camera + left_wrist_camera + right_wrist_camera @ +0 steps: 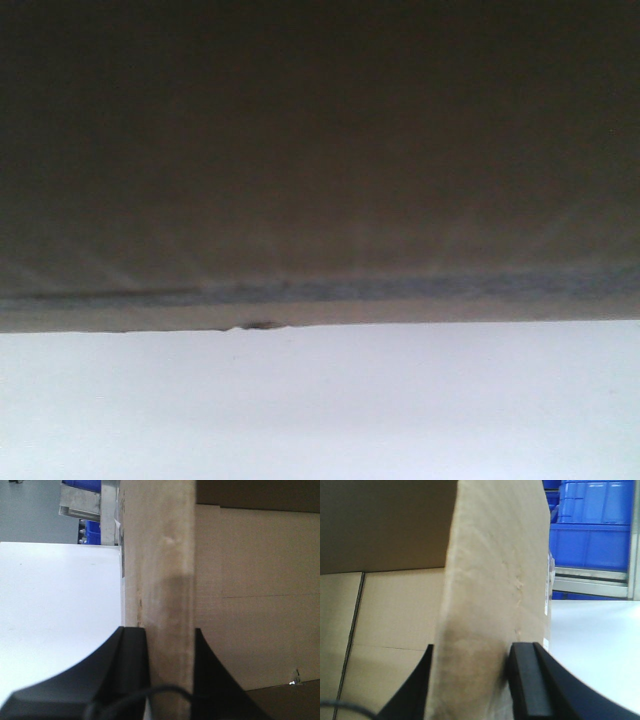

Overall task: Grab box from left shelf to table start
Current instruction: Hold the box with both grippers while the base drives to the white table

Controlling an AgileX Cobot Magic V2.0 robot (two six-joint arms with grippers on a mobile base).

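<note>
cardboard box [167,580] | left pincer [170,644] clamps its wall | right pincer [470,654] likewise

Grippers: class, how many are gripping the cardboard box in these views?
2. The left gripper pinches a wall of the box in the left wrist view; the right gripper pinches a wall in the right wrist view.

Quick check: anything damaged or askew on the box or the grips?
Only a small nick on the bottom edge of the box, front view, seen against the table. The left end effector and right end effector each clamp a wall squarely.
</note>
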